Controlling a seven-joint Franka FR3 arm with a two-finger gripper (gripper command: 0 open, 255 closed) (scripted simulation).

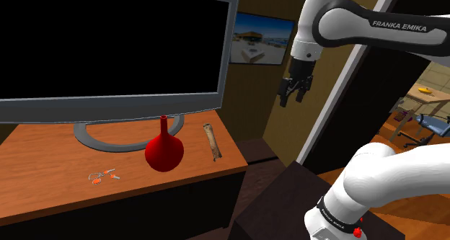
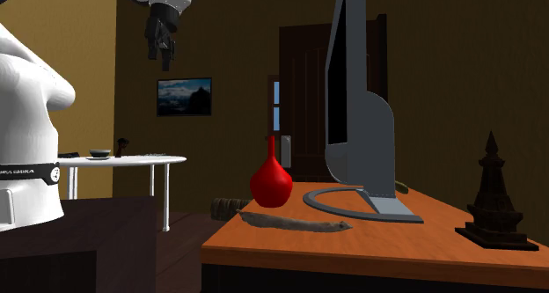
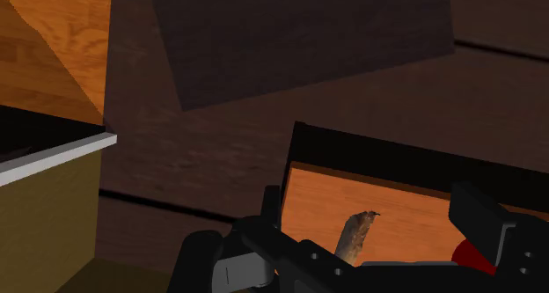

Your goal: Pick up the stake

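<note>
Stake (image 1: 211, 142) on wooden desk (image 1: 43, 170), ochre walls (image 2: 79, 62)

One orange-brown wooden desk (image 1: 43, 166) carries one large grey-framed monitor (image 1: 108, 51) with a black screen, one glossy red round-bellied vase (image 1: 164, 153), one rough brown stake (image 1: 212, 142), one dark tiered pagoda-shaped figurine (image 2: 495, 199) and one small orange-and-grey trinket (image 1: 105, 176). Elsewhere: one round white table (image 2: 132, 160), two framed landscape pictures (image 1: 261, 38), one white arm (image 1: 360, 22), and one black gripper (image 1: 293, 101) with two fingers.
</note>
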